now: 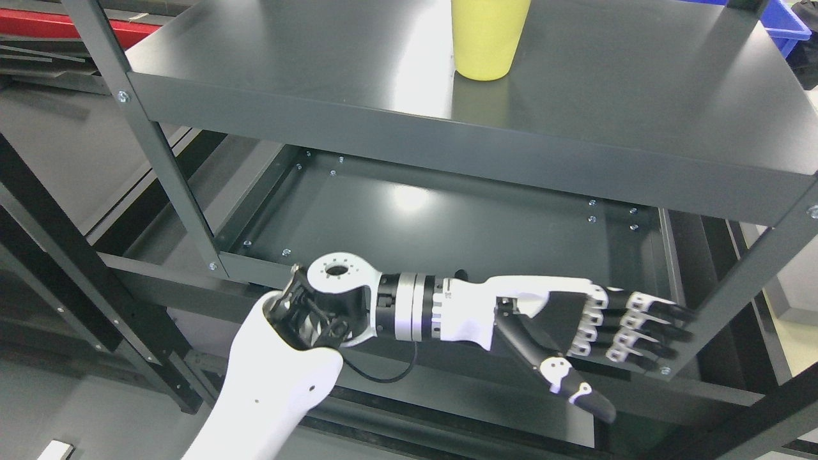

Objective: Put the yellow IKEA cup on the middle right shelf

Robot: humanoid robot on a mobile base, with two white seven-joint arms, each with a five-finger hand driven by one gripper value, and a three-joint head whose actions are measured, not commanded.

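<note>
The yellow cup [489,38] stands upright on the upper dark grey shelf board [639,96], near the board's middle; its top is cut off by the picture's edge. My left hand [632,361] reaches in from the lower left, well below the cup, in front of the lower shelf board [447,230]. Its fingers [645,329] are stretched out flat toward the right and the thumb points down. It holds nothing. The fingertips lie close to the shelf's front right post [748,275].
The front left post [150,134] of the rack slants up at the left. A blue bin [783,19] sits behind the rack at the top right. Black frame bars [64,255] cross the left side.
</note>
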